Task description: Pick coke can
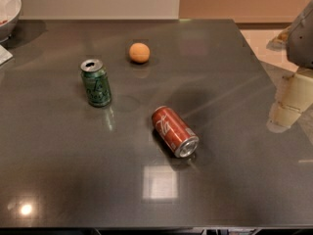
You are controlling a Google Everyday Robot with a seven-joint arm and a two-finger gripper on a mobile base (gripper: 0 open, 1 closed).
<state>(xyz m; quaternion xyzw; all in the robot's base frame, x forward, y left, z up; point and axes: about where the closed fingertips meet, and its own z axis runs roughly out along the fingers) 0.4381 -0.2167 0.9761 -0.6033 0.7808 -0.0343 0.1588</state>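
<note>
The red cylindrical aluminium coke can (pixel 174 131) lies on its side near the middle of the dark glossy table (pixel 58 180). An upright green aluminium can (pixel 96 82) stands to its far left, with a small round orange fruit (pixel 139 52) farther back. The cream-coloured gripper (pixel 291 102) is at the right edge, well apart from the coke can; it is open

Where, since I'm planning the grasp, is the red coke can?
In the camera view, the red cylindrical aluminium coke can lies on its side near mid-frame, right of the upright green can; the tool is at the right edge.
</note>
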